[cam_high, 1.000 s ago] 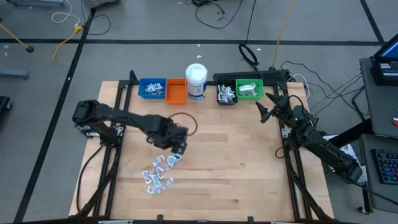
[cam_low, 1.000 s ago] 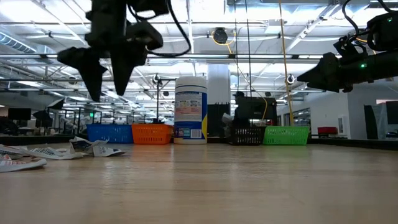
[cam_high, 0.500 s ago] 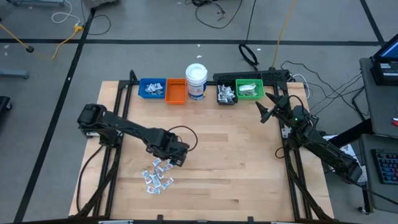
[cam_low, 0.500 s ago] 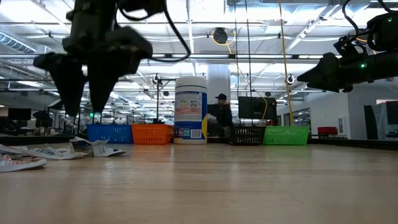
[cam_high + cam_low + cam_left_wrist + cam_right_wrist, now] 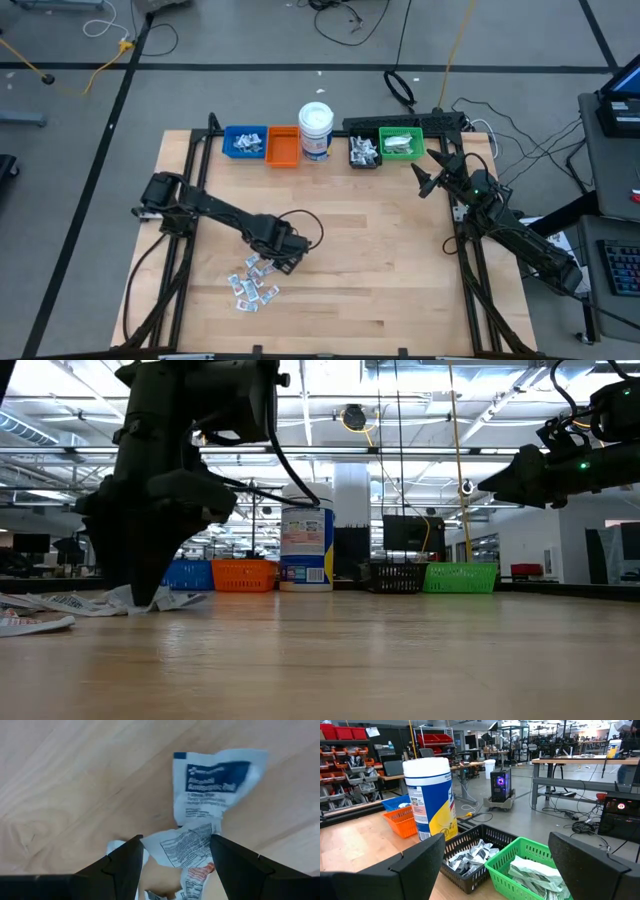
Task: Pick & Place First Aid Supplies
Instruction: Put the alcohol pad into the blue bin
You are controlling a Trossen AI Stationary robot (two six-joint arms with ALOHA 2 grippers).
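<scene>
The first aid supplies are small white and light-blue wrapped packets lying flat in a loose pile (image 5: 253, 282) on the table's near-left part, also seen low at the left (image 5: 60, 603). My left gripper (image 5: 283, 258) (image 5: 150, 600) is open and points down at the pile's far-right end. Its two fingers stand on either side of a white printed packet (image 5: 179, 847), and a blue-labelled packet (image 5: 215, 780) lies just beyond. My right gripper (image 5: 428, 170) (image 5: 496, 840) is open and hangs in the air near the green bin (image 5: 402, 143). My left gripper comes from above with its open fingers (image 5: 131, 855) flanking the white printed packet's edge (image 5: 160, 845), which lies over other packets. I cannot tell whether the fingers touch the packet.
Along the far edge stand a blue bin (image 5: 244, 141), an orange bin (image 5: 283, 147), a white jar with a blue label (image 5: 316, 130), a black bin (image 5: 364, 151) and the green bin; the blue, black and green ones hold packets. Bare wood lies between the arms.
My left gripper has moved toward the table's near edge and come down from well above the table until its fingertips are at table height over the pile's far-right end. Its fingers have stayed open. The packets have not visibly moved.
</scene>
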